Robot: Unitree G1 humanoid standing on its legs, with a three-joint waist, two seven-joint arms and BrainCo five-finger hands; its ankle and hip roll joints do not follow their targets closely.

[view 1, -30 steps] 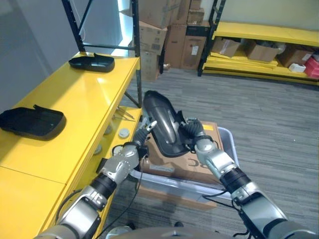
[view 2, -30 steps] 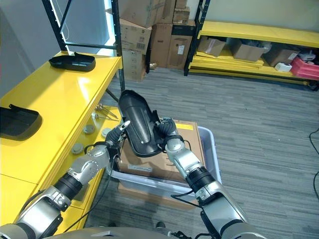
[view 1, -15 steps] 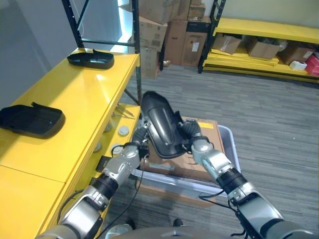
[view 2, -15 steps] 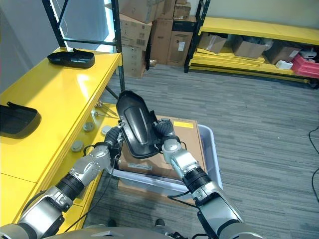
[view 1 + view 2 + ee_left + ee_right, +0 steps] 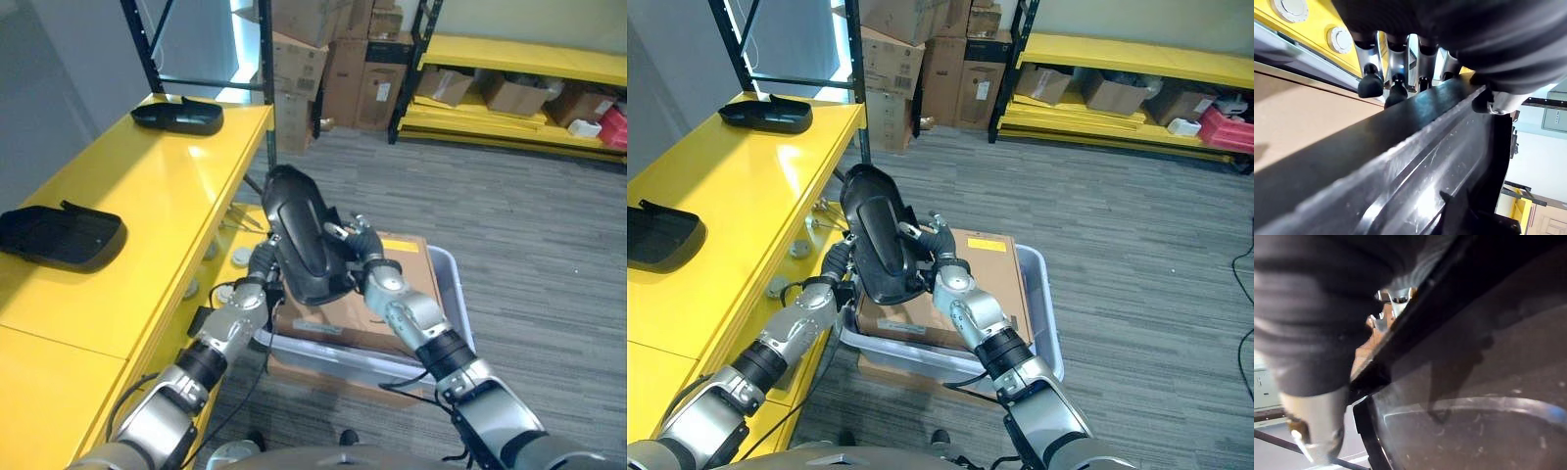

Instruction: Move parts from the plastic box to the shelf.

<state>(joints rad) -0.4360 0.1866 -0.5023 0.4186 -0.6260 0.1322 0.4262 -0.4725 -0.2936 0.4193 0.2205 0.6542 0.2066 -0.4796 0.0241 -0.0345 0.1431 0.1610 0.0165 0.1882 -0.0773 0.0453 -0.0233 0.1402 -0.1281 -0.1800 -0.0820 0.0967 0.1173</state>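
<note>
Already the left hand is taking one black part (image 5: 299,235) from the right, off the box. The left hand (image 5: 263,277) is clamping the part's lower left edge, its dark tips curling over the rim in the left wrist view, thumb on the other face. The right hand (image 5: 361,255) is letting go of the opposite edge, fingers opening. The part is standing nearly upright between the hands, its long axis running up and slightly away from them, the rounded end topmost.

Below the hands a cardboard carton (image 5: 377,313) is filling the plastic box (image 5: 453,294), which is sitting on another carton. The yellow shelf (image 5: 147,215) is lying to the left of the left hand, just beside it, so the carry looks like a sideways swing to the left with the left arm alone. Two similar black parts are resting on the shelf: one (image 5: 61,237) further left of the hands, another (image 5: 178,116) at the far end. The yellow surface between them is bare, and seems a likely landing spot. A black upright post (image 5: 266,108) is rising beyond the part; I judge it the thing to clear. Beyond, cartons and more yellow shelving are lining the wall.
</note>
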